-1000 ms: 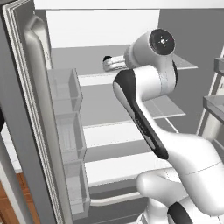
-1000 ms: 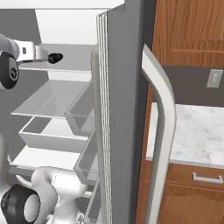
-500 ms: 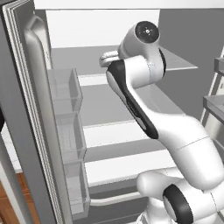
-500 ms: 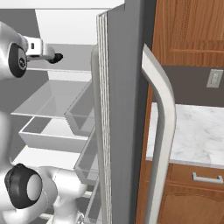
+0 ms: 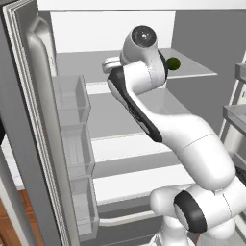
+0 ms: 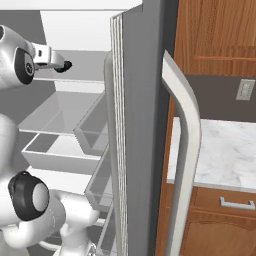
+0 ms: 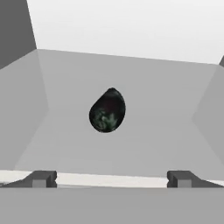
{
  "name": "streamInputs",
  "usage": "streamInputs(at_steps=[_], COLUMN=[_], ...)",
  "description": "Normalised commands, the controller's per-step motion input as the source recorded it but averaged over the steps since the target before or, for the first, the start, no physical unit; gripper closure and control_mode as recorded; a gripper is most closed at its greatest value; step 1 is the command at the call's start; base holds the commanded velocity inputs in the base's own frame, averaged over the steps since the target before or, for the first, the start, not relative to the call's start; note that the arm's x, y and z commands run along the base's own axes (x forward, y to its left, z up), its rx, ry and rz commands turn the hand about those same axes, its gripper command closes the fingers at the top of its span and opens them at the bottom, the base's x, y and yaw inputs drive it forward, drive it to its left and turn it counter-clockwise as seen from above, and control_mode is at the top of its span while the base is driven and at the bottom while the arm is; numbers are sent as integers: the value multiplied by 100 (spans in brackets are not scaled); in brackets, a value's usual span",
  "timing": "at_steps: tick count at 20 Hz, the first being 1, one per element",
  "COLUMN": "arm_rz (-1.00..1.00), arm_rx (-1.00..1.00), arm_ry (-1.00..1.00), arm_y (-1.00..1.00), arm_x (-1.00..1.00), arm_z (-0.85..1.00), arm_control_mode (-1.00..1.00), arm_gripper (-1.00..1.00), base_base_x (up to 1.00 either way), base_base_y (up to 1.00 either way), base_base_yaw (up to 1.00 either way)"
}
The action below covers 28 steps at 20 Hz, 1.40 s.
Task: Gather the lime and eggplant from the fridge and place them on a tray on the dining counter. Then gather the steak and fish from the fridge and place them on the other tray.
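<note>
The fridge [image 5: 29, 120] stands open, its shelves bare apart from an eggplant and a lime [image 5: 173, 63] on the top shelf, the lime just right of the arm's big upper joint in the left base view. In the hand view the eggplant [image 7: 107, 110] lies on that same grey shelf, a dark teardrop lump well ahead of the gripper [image 7: 109, 178], whose 2 fingertips [image 7: 41, 178] are spread wide apart with nothing between them. From the right base view the eggplant [image 6: 64, 65] is a small dark tip poking past the gripper at top-shelf height, too small to read, and the open door's edge cuts off the shelf behind it.
</note>
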Motion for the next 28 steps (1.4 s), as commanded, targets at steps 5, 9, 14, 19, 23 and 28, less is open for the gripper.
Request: streamInputs(at_steps=[5, 9, 14, 19, 23, 28], arm_rz=[-2, -1, 0, 0, -1, 0], arm_rx=[0, 0, 0, 0, 0, 0], arm_ry=[0, 0, 0, 3, 2, 2], arm_y=[5, 18, 13, 2, -7, -14], arm_x=[48, 53, 48, 28, 0, 9], arm_z=[-13, -7, -4, -2, -11, -20], arm_control_mode=[-100, -100, -100, -100, -100, -100], arm_gripper=[-100, -100, -100, -100, -100, -100], base_base_x=[0, 0, 0, 0, 0, 0], base_base_y=[0, 0, 0, 0, 0, 0], base_base_yaw=[0, 0, 0, 0, 0, 0])
